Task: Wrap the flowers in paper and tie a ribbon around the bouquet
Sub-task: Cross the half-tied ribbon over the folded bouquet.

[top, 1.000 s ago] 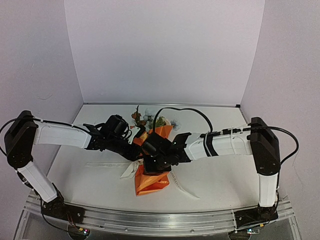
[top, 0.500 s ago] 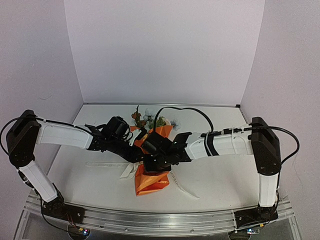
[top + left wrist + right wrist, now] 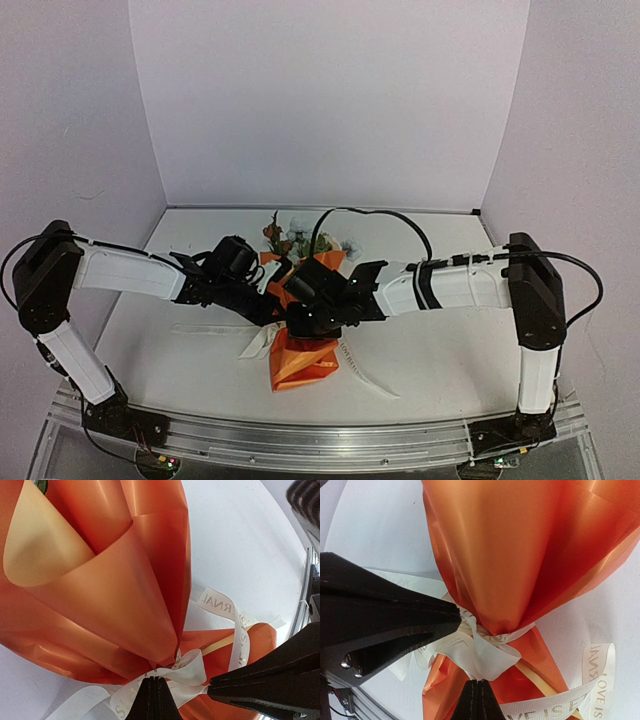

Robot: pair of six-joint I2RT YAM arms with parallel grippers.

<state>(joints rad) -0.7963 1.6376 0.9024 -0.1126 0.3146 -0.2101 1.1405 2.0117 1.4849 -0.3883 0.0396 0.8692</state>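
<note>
1. Bouquet [image 3: 300, 350] lay near the middle of the worktop [image 3: 440, 340] in the top external view. Its flowers [image 3: 292, 238] pointed at the far wall, and the orange paper [image 3: 305, 365] was pinched in at a neck and flared again nearer the arm bases. Both arms reached inward, and the left claw [image 3: 272, 310] met the right claw [image 3: 303, 322] at that neck. White ribbon [image 3: 365, 378] tails trailed on the worktop on either side of the wrap. From up there I could not make out the fingers.
2. On the left wrist view I saw the left claw [image 3: 154, 681] with its fingers pressed together, nipping the ribbon [image 3: 187, 672] just where it cinched the paper [image 3: 115, 605]. The yellow inner face showed at upper left. A lettered tail looped off to the right, and the right claw's black finger came in from lower right to touch the ribbon.
3. On the right wrist view the right claw [image 3: 480, 682] was likewise together, clamped on the ribbon [image 3: 485, 655] at the knot under the orange cone of paper [image 3: 520, 550]. The left claw [image 3: 455, 621] came in from the left, its tip at the same knot.
</note>
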